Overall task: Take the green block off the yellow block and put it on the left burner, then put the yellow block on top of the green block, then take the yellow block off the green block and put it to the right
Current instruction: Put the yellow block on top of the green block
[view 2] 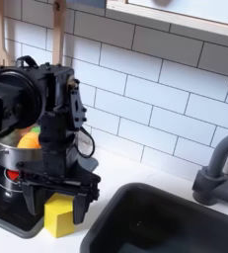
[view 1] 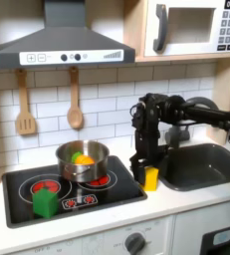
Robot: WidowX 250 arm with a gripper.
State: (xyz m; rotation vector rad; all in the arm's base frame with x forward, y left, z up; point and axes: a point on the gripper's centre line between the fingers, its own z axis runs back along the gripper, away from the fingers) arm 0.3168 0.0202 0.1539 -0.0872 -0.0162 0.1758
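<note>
Spread apart, my jaws stand on either side of the yellow block [view 2: 58, 215], and they are released rather than clamped: in the second exterior view one black finger [view 2: 84, 203] hangs just off the block's side with a sliver of space showing. My gripper [view 1: 146, 171] sits low over the white counter [view 1: 186, 204] in the first exterior view, just above the yellow block [view 1: 151, 178], which stands upright on that counter between the black cooktop [view 1: 17, 204] and the sink [view 1: 201, 164]. Whether the finger on the far side touches the block, I cannot tell. Well apart from me, the green block [view 1: 45, 202] rests on the left burner [view 1: 45, 187] at the first exterior view's left, covering the front part of the red rings. Behind it, a steel pot [view 1: 83, 159] holds orange and green toy food [view 1: 81, 157]. In the second exterior view my gripper [view 2: 58, 201] is straddling the block at the cooktop's edge
</note>
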